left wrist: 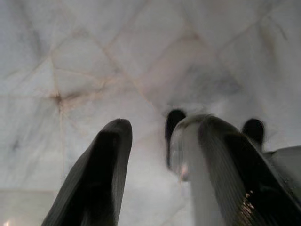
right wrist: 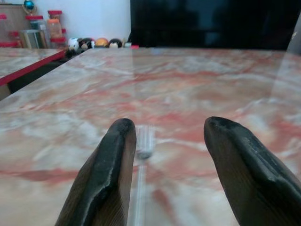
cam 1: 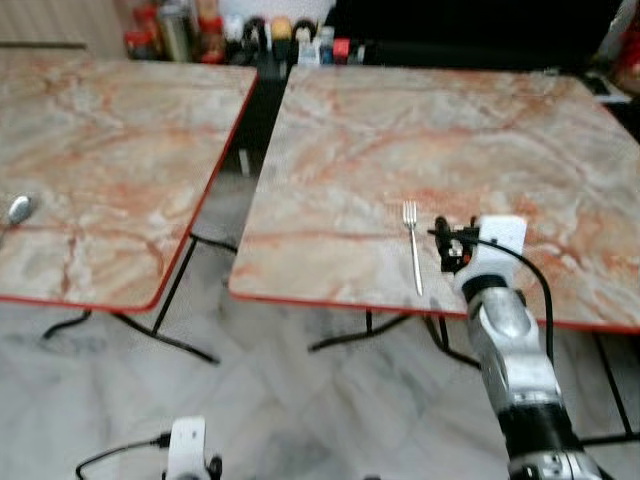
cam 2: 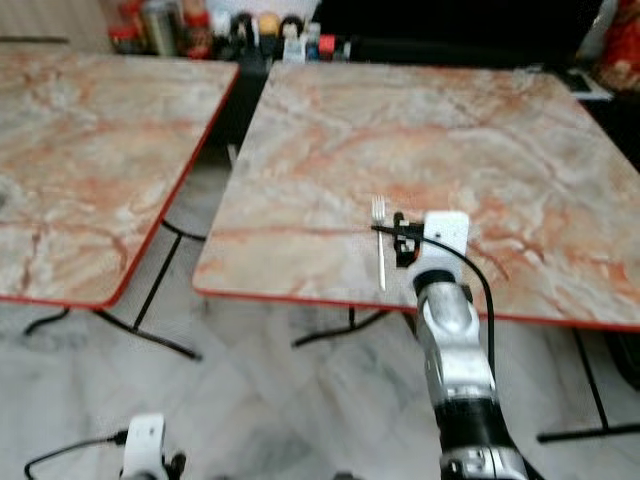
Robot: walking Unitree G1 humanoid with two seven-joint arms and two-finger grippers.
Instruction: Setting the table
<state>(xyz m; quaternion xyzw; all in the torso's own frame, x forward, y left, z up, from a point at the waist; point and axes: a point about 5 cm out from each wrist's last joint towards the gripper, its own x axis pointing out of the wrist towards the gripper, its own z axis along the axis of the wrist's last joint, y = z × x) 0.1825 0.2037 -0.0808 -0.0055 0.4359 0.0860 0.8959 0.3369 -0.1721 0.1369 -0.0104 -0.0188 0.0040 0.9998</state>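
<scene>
Marble table [cam 1: 400, 130]: slim silver fork [cam 1: 412, 250] flat near edge; right end effector [right wrist: 167, 155] fingers apart beside it.

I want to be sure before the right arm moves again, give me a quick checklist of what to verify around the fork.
1. Fork lies flat on the right table: ok.
2. Right gripper jaws open: ok.
3. Fork free of the jaws, beside the left finger: ok.
4. Fork clear of the table's red edge: ok.
5. Left gripper holds nothing: ok.
6. Spoon on the left table, untouched: ok.
</scene>
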